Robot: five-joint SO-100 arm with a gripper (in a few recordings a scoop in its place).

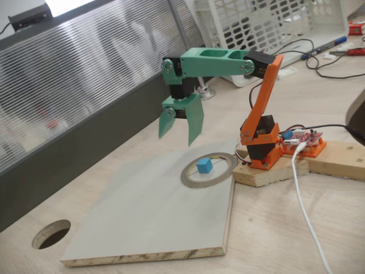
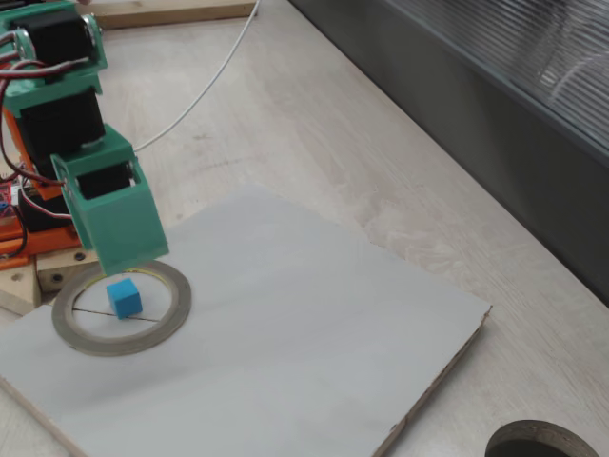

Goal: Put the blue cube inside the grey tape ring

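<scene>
The blue cube (image 1: 205, 166) (image 2: 124, 297) rests flat on the board inside the grey tape ring (image 1: 199, 184) (image 2: 124, 347), a little off the ring's centre and not touching its band. My green gripper (image 1: 178, 138) (image 2: 126, 259) hangs in the air above the ring's far side, pointing down. Its two fingers (image 1: 195, 120) stand apart with nothing between them, so it is open. The cube is free of the gripper.
The ring lies at a corner of a pale grey board (image 1: 142, 217) (image 2: 304, 333). The arm's orange base sits on a wooden block (image 1: 336, 157) beside it. A round dark hole (image 1: 51, 234) (image 2: 542, 443) is cut in the table. A white cable (image 1: 305, 217) trails forward.
</scene>
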